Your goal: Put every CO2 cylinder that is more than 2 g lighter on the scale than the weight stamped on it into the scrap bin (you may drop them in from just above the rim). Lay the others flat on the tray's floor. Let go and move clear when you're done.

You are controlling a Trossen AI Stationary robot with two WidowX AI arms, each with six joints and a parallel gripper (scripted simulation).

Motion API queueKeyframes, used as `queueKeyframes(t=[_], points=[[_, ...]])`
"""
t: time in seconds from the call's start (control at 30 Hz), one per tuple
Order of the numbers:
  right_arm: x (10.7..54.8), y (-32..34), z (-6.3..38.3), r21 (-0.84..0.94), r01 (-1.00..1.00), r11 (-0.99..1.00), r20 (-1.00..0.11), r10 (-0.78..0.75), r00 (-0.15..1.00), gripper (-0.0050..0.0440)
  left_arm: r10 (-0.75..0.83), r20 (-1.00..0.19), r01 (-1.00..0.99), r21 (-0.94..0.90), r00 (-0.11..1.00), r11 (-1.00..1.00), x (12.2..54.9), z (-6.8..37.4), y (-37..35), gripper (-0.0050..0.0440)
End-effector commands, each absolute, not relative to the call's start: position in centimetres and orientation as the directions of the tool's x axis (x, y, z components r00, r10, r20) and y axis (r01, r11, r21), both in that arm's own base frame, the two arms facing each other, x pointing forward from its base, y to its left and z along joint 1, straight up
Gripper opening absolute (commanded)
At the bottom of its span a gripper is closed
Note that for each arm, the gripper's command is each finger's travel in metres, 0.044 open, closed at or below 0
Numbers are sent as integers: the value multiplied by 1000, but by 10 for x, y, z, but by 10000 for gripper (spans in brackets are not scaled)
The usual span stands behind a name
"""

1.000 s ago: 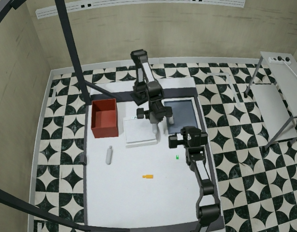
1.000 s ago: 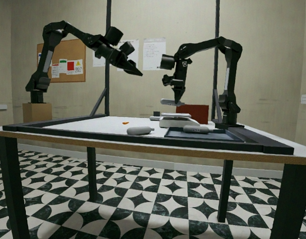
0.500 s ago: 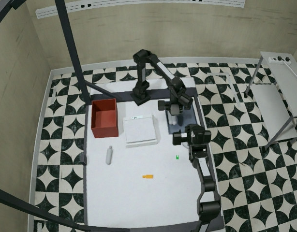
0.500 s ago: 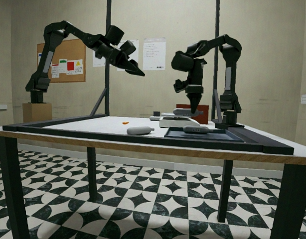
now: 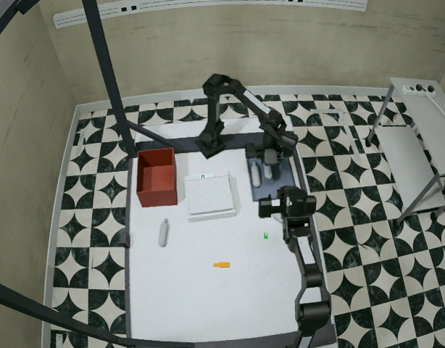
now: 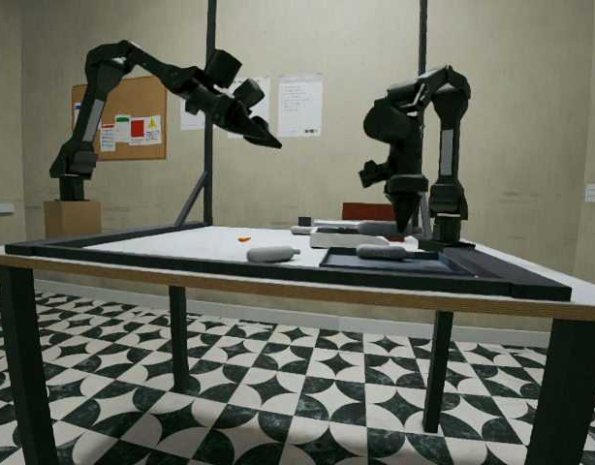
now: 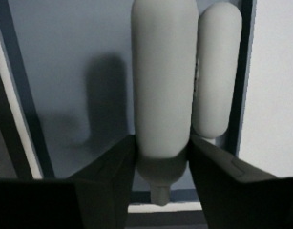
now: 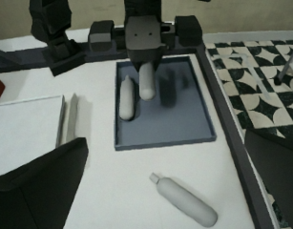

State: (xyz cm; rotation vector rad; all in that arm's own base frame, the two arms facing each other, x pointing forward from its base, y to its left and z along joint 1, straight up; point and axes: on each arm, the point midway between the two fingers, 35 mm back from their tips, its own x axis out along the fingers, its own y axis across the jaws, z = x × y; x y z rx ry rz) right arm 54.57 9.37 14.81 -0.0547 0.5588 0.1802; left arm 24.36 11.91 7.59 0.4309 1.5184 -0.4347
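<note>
The scale's digits (image 5: 203, 176) are too small to be read; the neck of the cylinder (image 5: 267, 171) between the left gripper's fingers is hidden from the top; the right arm (image 5: 313, 316) is cut off by that picture's lower edge.

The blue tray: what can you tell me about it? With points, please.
The shallow blue-grey rectangular tray (image 5: 278, 188) (image 6: 337, 258) (image 7: 36, 76) (image 8: 175, 121) has a flat floor and low, thin raised walls. It sits level on the white tabletop. One grey bottle-shaped cylinder (image 5: 256, 175) (image 6: 380, 251) (image 7: 218, 72) (image 8: 127, 99) lies inside along one side; another, held above, casts its shadow on the floor.
</note>
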Motion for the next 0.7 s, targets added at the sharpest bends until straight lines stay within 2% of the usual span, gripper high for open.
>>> queueKeyframes(t=[0.0,0.37,0.67], points=[[547,95,166,-1,-186,982,-500,161,851,440,-4,-1000,532,4,13,846,244,75,120,-50],[547,95,166,-1,-186,982,-500,161,851,440,-4,-1000,532,4,13,846,244,53,120,-50],[547,95,166,-1,-186,982,-500,161,851,440,7,-999,532,26,36,846,250,59,123,-50]])
